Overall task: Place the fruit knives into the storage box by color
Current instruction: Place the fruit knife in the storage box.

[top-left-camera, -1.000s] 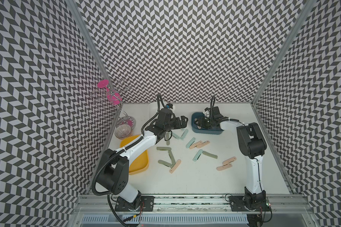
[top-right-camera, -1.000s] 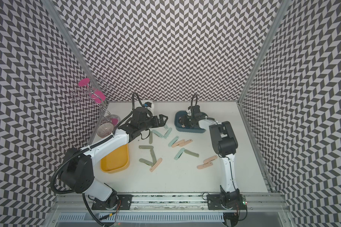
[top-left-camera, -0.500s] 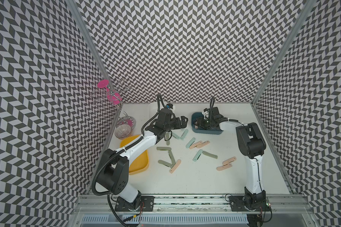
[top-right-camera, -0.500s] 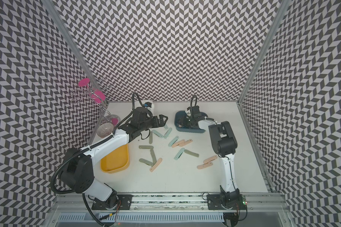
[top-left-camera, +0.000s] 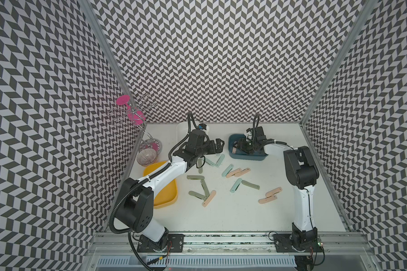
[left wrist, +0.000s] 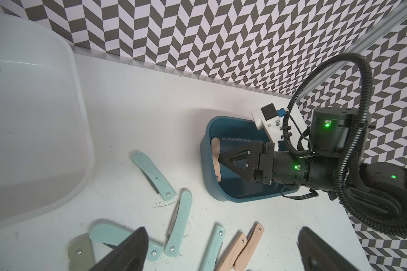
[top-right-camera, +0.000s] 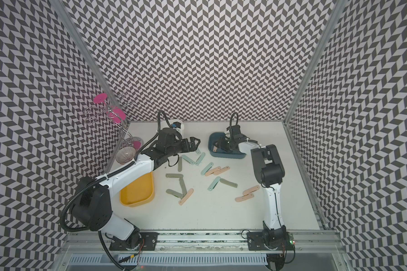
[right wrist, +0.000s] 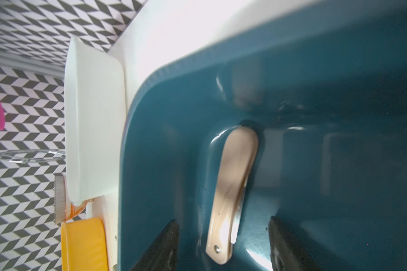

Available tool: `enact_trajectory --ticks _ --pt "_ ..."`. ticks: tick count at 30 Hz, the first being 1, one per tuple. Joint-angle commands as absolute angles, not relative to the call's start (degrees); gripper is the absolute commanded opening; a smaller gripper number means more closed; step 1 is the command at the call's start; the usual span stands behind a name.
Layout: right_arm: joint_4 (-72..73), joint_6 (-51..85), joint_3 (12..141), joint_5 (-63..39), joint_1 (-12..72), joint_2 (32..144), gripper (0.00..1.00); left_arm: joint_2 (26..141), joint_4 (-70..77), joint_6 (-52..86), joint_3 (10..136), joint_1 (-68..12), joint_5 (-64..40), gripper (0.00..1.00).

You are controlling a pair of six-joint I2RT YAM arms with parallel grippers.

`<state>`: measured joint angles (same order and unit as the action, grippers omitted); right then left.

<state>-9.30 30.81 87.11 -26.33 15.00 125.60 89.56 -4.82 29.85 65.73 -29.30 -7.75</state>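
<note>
Around: we see a clear rack (top-left-camera: 130,114) with pink discs at 10 o'clock of the table (top-left-camera: 221,218), and a glass bowl (top-left-camera: 147,156) just beside it. Chevron walls stand on three sides.
In the way: the left arm (top-left-camera: 165,173) lies across the far part of the yellow box and crosses one olive knife. The right arm (top-left-camera: 300,169) stands at 3 o'clock, reaching to 1.
Blue box (top-left-camera: 247,157): at 1 o'clock. It holds one peach knife (right wrist: 230,183), lying along the wall at its 9 o'clock end.
Yellow box (top-left-camera: 167,192): at 8 o'clock, partly under the left arm.
White box (left wrist: 33,117): at 11 o'clock by the back wall. In both top views the left wrist hides most of it.
Right gripper (right wrist: 222,223): down inside the blue box, jaws parted, released. The peach knife sits between the fingers with a gap on each side, and we see no contact.
Left gripper (top-left-camera: 219,147): spread wide, grasping nothing, over the mint knives at 12 o'clock.
Knives: the rest lie loose on the table, from 8 o'clock across the centre to 4 o'clock.
Mint knives (top-left-camera: 209,162): we count four, all on the table.
Olive knives (top-left-camera: 195,177): five, all on the table.
Peach: six, five on the table (top-left-camera: 242,172) and one boxed.
Boxes: three.
</note>
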Motion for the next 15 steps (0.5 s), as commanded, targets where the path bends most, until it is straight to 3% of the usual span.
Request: enact_trajectory --ticks 1,15 --pt "-9.6 29.8 89.8 -24.5 14.7 126.3 0.60 87.5 -5.0 29.6 66.4 -29.8 -7.1 1.00" --pt "-7.6 32.1 94.9 -25.8 14.6 132.2 0.60 88.2 -5.4 28.7 67.1 -29.3 -6.7 1.00"
